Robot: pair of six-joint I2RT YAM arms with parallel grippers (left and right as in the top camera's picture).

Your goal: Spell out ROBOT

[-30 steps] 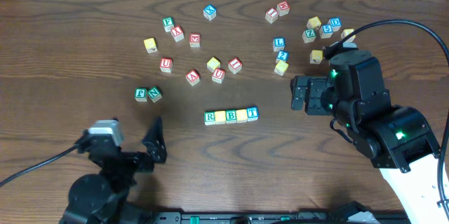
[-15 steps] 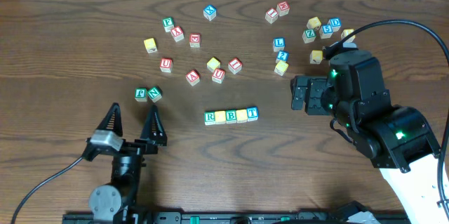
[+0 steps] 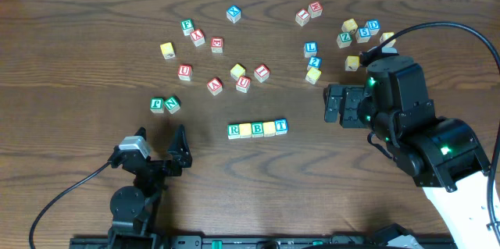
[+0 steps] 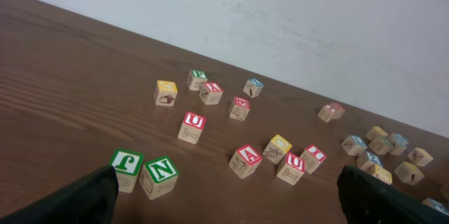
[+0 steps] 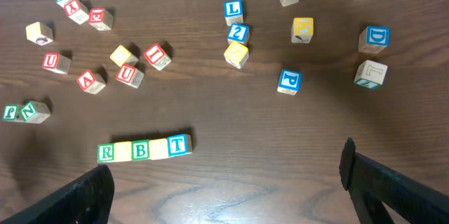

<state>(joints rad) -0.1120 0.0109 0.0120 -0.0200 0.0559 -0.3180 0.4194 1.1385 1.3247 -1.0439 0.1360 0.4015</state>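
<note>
Near the left of the tabletop's (image 3: 70, 69) front edge, the left end effector (image 3: 160, 140) hangs with its fingers spread wide, holding nothing. In from the middle of that edge, five cubes touch in a straight row: green-framed R (image 3: 233, 130), yellow cube (image 3: 245, 129), green-framed B (image 3: 257, 129), second yellow cube (image 3: 269, 128), blue-framed T (image 3: 280, 126). Toward the right edge, the right end effector (image 3: 331, 105) is spread just as wide and is also empty.

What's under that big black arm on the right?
Its wrist camera shows a blue P cube, a blue D cube and a pale cube there. From above, the right arm hides them.
</note>
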